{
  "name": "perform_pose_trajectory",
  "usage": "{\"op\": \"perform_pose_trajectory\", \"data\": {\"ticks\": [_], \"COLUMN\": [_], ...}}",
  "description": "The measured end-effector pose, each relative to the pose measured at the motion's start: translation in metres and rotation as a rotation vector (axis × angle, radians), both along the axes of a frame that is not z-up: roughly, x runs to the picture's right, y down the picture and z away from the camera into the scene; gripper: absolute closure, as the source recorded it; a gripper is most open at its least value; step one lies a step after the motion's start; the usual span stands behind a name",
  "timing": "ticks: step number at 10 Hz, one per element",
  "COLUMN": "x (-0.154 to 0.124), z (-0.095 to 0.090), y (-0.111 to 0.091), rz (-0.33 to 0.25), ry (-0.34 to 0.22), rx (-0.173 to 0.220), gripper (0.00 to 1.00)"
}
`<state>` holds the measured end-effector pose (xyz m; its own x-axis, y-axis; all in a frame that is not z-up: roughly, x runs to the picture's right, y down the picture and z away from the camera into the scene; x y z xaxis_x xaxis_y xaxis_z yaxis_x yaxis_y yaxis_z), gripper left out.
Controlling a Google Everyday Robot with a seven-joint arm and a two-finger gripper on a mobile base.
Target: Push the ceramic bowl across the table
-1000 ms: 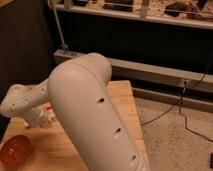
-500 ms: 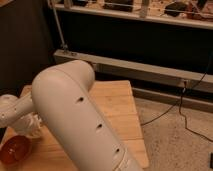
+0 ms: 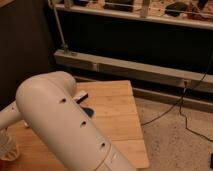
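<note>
Camera view, far left: the gripper (image 3: 7, 145) hangs low at the table's (image 3: 119, 116) left edge, toward the front-left corner. It is pale and ribbed, and whether it is wide or narrow I cannot tell. Just beneath it shows an orange-red sliver that I take for the ceramic bowl (image 3: 11, 158); the rest of the bowl is hidden or out of frame. Gripper and bowl look to be touching or just beside one another, though I cannot say which.

Next comes the arm (image 3: 60, 120), whose big white link covers the table's middle. A small blue object (image 3: 88, 112) and a dark item (image 3: 81, 95) peek out along its right side. Beyond them bare planks run to the right edge.

Judged from this, the bowl sits at one side almost out of frame, having moved toward the front-left, so the push looks well under way.
</note>
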<state>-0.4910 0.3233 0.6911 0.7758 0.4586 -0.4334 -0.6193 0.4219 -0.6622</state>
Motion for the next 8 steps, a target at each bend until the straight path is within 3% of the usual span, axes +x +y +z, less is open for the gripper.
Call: {"op": "perform_pose_trajectory", "data": {"ticks": [1,3,5,7,8], "x": [-0.013,-0.024,0.003,0.053,0.092], "z": [-0.013,-0.035,-0.037,-0.015,0.006], "y": [-0.005,-0.035,-0.07,-0.088,-0.099], "rz": [0.043,0.19,0.342,0.39,0.38], "ry": [-0.063,-0.204,-0.294,-0.262,-0.205], "rx": [-0.039,-0.124,-0.206,-0.203,-0.16], "gripper": [0.86,0.86,0.86,0.86,0.86]}}
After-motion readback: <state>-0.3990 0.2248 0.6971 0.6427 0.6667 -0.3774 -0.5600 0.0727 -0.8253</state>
